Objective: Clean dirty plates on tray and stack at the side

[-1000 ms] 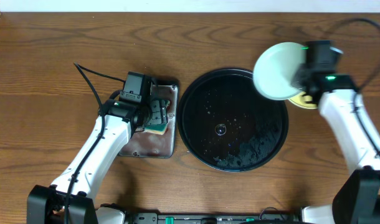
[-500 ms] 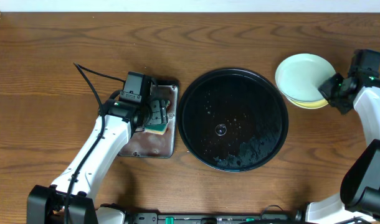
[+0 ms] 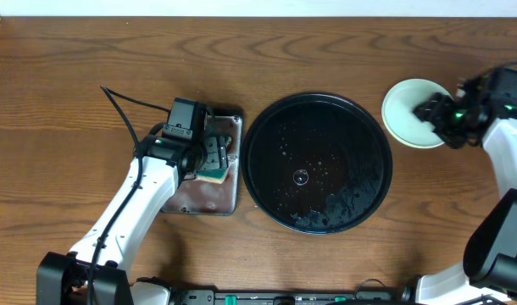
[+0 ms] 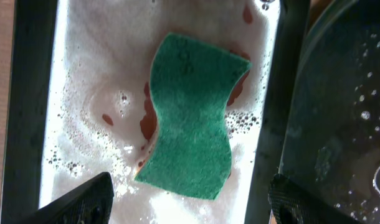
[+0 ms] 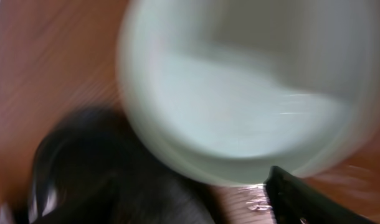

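Observation:
The black round tray [image 3: 318,161] lies mid-table, wet and holding no plates. To its right, a pale mint plate [image 3: 407,114] rests flat on a yellow plate and covers whatever lies beneath it. My right gripper [image 3: 436,114] sits at that plate's right edge. In the blurred right wrist view the plate [image 5: 240,93] lies just beyond my spread fingertips [image 5: 302,196], with nothing between them. My left gripper [image 3: 212,161] hangs open over the green sponge [image 4: 190,118], which floats in foamy, red-tinged water.
The grey metal pan [image 3: 199,199] holding the sponge stands just left of the tray, and its dark wall [image 4: 268,124] almost touches the tray's rim [image 4: 339,112]. A black cable [image 3: 123,106] runs across the wood behind my left arm.
My right arm carried the pale plate from over the tray's far right rim out to the right, laid it flat on the plates there, and its jaws opened. My left arm stayed still.

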{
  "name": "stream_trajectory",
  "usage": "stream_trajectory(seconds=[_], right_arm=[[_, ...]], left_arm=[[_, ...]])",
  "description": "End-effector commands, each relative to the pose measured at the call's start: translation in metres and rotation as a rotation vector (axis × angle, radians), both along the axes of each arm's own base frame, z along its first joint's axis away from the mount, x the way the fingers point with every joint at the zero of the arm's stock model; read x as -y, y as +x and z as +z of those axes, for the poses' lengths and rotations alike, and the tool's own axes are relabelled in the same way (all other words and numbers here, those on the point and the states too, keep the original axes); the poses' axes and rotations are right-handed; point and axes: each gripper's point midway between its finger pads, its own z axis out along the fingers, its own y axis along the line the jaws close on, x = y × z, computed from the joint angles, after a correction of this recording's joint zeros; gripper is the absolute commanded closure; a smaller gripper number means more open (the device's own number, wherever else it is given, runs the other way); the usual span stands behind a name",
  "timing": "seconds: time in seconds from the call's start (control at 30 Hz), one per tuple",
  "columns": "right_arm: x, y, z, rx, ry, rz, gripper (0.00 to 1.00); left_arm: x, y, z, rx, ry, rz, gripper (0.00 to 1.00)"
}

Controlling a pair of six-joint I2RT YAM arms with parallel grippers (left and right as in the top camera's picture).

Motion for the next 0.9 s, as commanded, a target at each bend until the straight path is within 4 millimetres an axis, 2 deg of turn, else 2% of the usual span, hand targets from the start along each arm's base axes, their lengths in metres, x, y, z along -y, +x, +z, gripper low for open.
stream_trajectory(seconds=[0.0, 0.07, 0.23, 0.33, 0.43, 0.57, 0.7, 0.77, 0.87], right_arm=[[-0.072, 0.0, 0.02, 0.157, 0.081, 0.393, 0.09], [-0.083, -0.006, 0.011, 0.108, 0.025, 0.427, 0.01], [-0.089, -0.04, -0.013, -0.105, -0.156, 0.476, 0.01], [-0.084, -0.059, -0.014, -0.194, -0.244, 0.461, 0.01], [-0.09, -0.074, 0.001, -0.206, -0.286, 0.481, 0.01], [-0.098, -0.084, 0.032, -0.118, -0.348, 0.497, 0.01], [-0.106, -0.096, 0.06, 0.05, -0.402, 0.498, 0.01], [-0.112, -0.107, 0.073, 0.165, -0.424, 0.5, 0.01], [-0.103, -0.122, 0.087, 0.285, -0.479, 0.418, 0.01]], left_arm=[[-0.006, 0.0, 0.004, -0.021, 0.002, 0.022, 0.2], [-0.013, 0.001, 0.011, -0.032, 0.002, 0.05, 0.2], [-0.03, -0.015, 0.024, -0.126, -0.018, 0.103, 0.2], [-0.039, -0.035, 0.021, -0.206, -0.008, 0.127, 0.2], [-0.042, -0.053, 0.018, -0.269, 0.004, 0.129, 0.19], [-0.043, -0.069, 0.016, -0.247, 0.001, 0.122, 0.2], [-0.044, -0.081, 0.029, -0.103, -0.02, 0.109, 0.2], [-0.045, -0.086, 0.042, 0.007, -0.032, 0.088, 0.2], [-0.046, -0.091, 0.064, 0.19, -0.048, 0.07, 0.2]])
